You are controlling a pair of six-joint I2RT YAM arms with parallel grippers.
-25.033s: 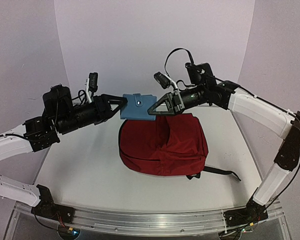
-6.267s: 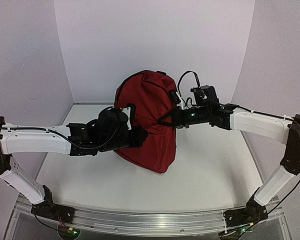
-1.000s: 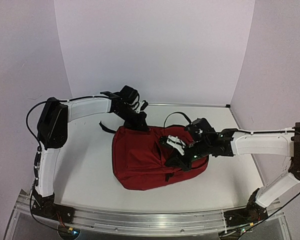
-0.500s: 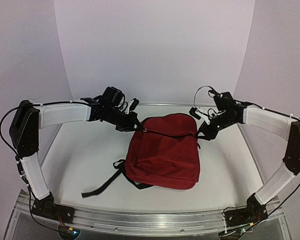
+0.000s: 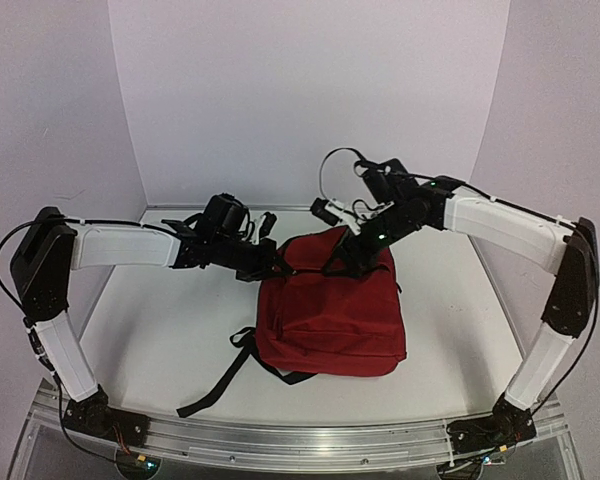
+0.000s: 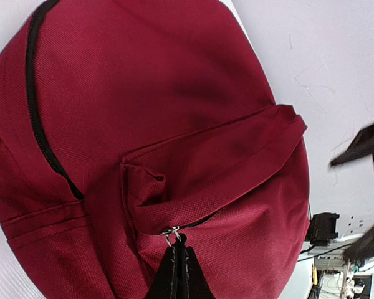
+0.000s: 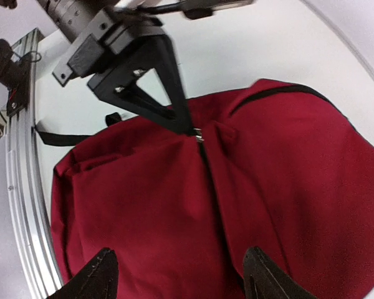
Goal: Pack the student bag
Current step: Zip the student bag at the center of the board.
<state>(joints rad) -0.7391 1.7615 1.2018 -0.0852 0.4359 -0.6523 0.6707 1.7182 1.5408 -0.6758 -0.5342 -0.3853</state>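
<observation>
bag: student bag (image 5: pixel 330 315) lies flat on the table (image 5: pixel 160 330), black strap (image 5: pixel 212 385) trailing nearward | handling: soft, floppy, probably light; take it by zipper pull (image 6: pixel 170 235) or top seam | left gripper (image 5: pixel 272 268): pressed together, pinching the zipper pull at the far-left top | right gripper (image 5: pixel 342 262): spread, above the top edge, seemingly touching nothing

White-shelled, black-jointed left arm (image 5: pixel 120 245) and right arm (image 5: pixel 500 220) carry looped cables (image 5: pixel 326 170), a black left pincer (image 7: pixel 188 124) and perhaps green lights.
</observation>
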